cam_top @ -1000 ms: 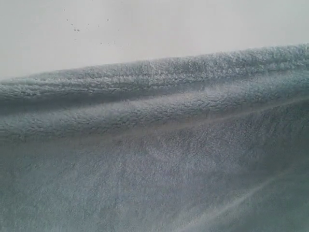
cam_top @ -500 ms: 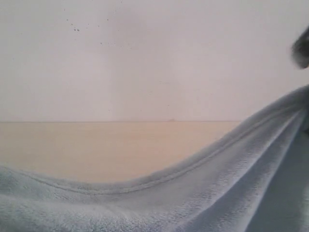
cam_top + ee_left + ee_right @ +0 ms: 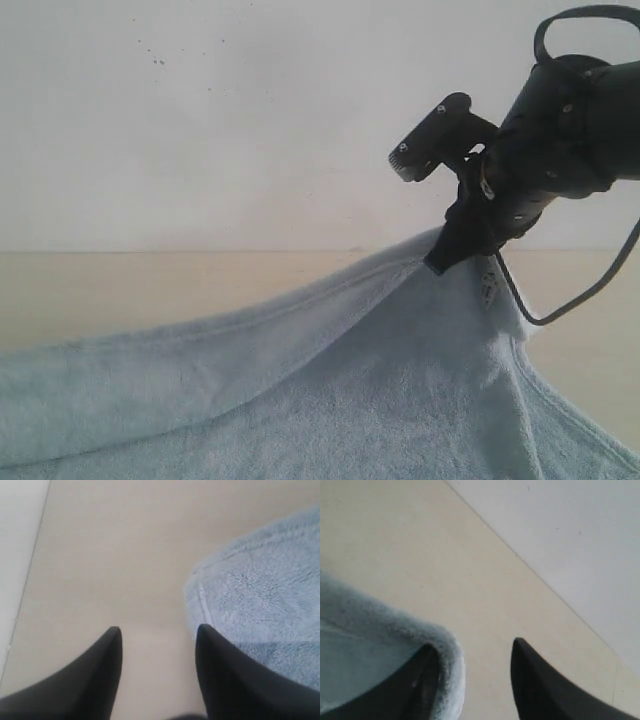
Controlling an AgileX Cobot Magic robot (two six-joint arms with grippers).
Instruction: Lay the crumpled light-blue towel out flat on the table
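Black right gripper (image 3: 419,214) aslant (jaws apart), towel (image 3: 380,400) on one finger

Bkgd: plain white wall (image 3: 250,130) w/ few tiny dark specks (image 3: 157,60) upper L; soft even light.

Low exterior camera faces the wall (image 3: 250,120); wrist cameras look down (towel (image 3: 350,400) shared).

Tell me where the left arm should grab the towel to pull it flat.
Probably the rounded, hemmed corner of the towel lying on the table just beside the left gripper. Come from the bare-table side: the hem faces that way and nothing blocks the open fingers.
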